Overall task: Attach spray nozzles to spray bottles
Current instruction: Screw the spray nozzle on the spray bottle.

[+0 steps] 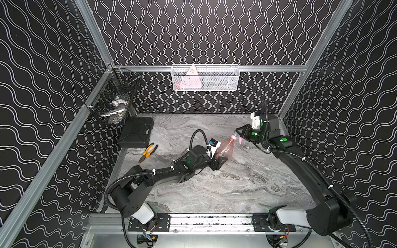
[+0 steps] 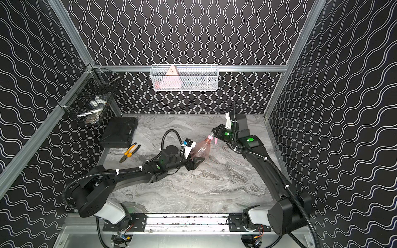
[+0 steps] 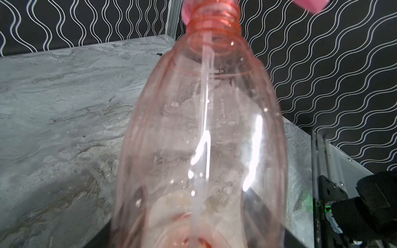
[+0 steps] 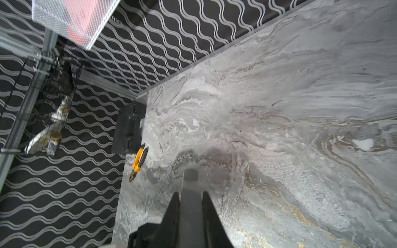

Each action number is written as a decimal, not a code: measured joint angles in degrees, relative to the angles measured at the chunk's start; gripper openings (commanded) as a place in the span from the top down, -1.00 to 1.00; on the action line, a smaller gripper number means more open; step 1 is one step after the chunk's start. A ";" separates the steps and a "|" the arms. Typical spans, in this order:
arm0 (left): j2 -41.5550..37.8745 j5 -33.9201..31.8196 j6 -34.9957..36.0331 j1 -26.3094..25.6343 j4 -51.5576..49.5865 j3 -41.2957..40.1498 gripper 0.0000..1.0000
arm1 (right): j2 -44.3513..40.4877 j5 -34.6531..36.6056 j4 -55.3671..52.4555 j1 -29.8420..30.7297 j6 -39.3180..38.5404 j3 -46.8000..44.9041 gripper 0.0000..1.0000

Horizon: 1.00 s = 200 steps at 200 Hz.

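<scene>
The translucent pink spray bottle [image 1: 225, 148] [image 2: 202, 147] leans above the marble table, neck pointing to the right rear. My left gripper [image 1: 219, 160] [image 2: 196, 161] is shut on its base. In the left wrist view the bottle [image 3: 204, 128] fills the frame, with the thin pale tube [image 3: 205, 90] running down inside it and the neck threads bare. The pink spray nozzle [image 1: 235, 137] [image 2: 211, 136] [image 3: 309, 4] sits at the neck, and my right gripper [image 1: 239, 132] [image 2: 216, 131] is shut on it. In the right wrist view a blurred grey shape lies between the fingers of my right gripper [image 4: 191, 194].
A white mesh basket [image 1: 214, 85] on the back wall holds a pale pink triangular plate [image 1: 191, 82]. A black wire basket [image 1: 113, 101] hangs at the left rear. A black case [image 1: 136, 132] and yellow-handled pliers [image 1: 148, 152] lie on the table's left side.
</scene>
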 measured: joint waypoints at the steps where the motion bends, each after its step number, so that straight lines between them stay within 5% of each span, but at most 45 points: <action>1: 0.04 0.11 -0.04 0.00 0.11 -0.09 -0.03 | 0.13 0.00 0.00 0.09 -0.07 0.09 0.64; 143: 1.29 5.60 -2.40 2.71 6.25 -0.98 -0.01 | -0.46 4.90 -1.68 4.59 -4.44 2.97 0.65; 200: 2.47 5.44 -3.61 3.23 8.39 -1.25 0.06 | -0.39 13.33 -0.57 9.75 -5.51 2.60 0.65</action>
